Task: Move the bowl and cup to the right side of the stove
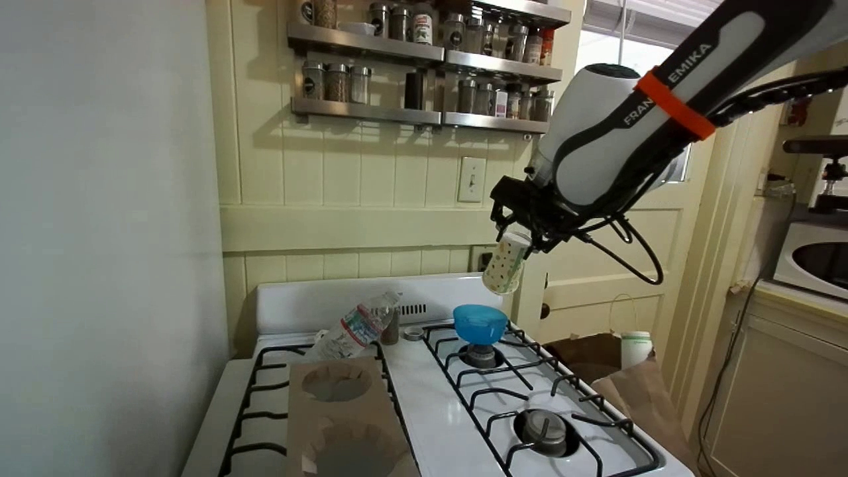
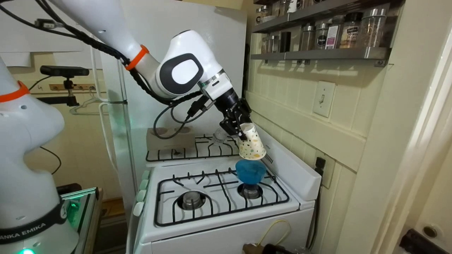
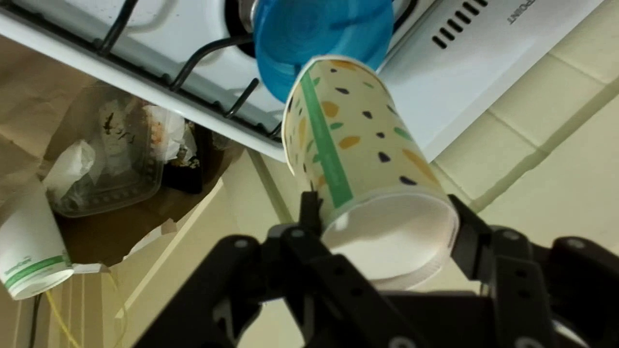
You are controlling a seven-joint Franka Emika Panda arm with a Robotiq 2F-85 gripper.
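The fingers are closed on the cup, one at either flank near its narrower end, and hold it tilted in the air, the wider end pointing down and away from them. Just below the fingers, under that wider end, the bowl stands over the rear burner on the right side of the stove; an exterior view shows a slight gap between cup and bowl. Well apart from the fingers, on the stove's left half, are a cardboard holder and a bottle. The bowl's share of the task looks done, so the step in hand is, I judge, placing the cup, which is above the right side but not yet set down. The next move calls for a choice the task leaves open: down onto the bowl, or past it to the grate below the fingers, perhaps toward the front burner. Either way the fingers should square the cup up, lower it slowly and part only once it is borne. On the grate it needs more than one bar beneath it; a careless descent could nudge the bowl.
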